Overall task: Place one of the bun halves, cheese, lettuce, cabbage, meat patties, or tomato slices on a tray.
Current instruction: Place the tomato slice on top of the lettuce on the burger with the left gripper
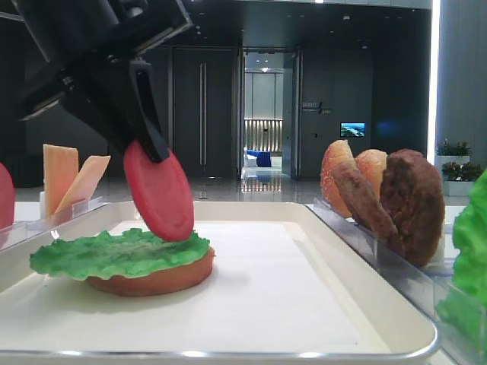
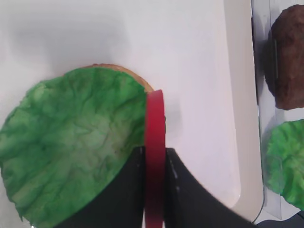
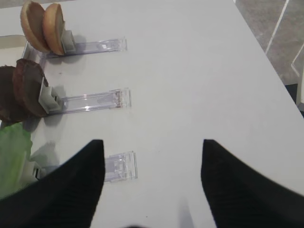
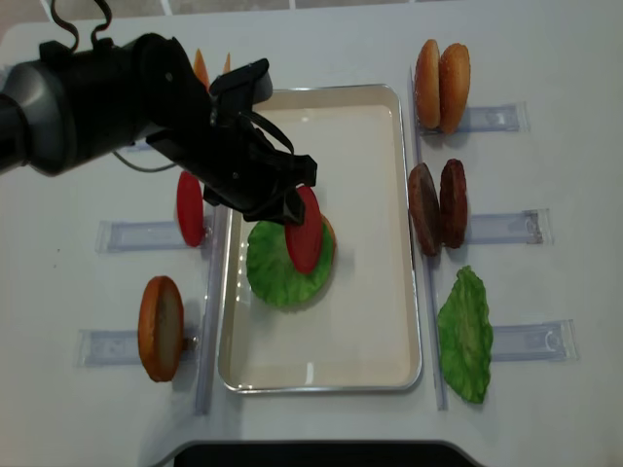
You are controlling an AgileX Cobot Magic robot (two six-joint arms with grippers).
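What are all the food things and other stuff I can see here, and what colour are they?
tray: one, cream-white, middle of the table.
bun half on tray: one, tan-orange, under the lettuce.
lettuce on tray: one, green, on that bun half.
held tomato slice: one, red, on edge over the lettuce.
spare tomato slice: one, red, rack left of the tray.
bun half at left: one, tan-orange, near-left rack.
cheese: two slices, pale orange, far left.
bun halves at right: two, far-right rack.
meat patties: two, dark brown, middle-right rack.
spare lettuce: one, green, near right.
clear racks: six.
left gripper: black, shut on the held tomato slice.
right gripper: black, open, empty.
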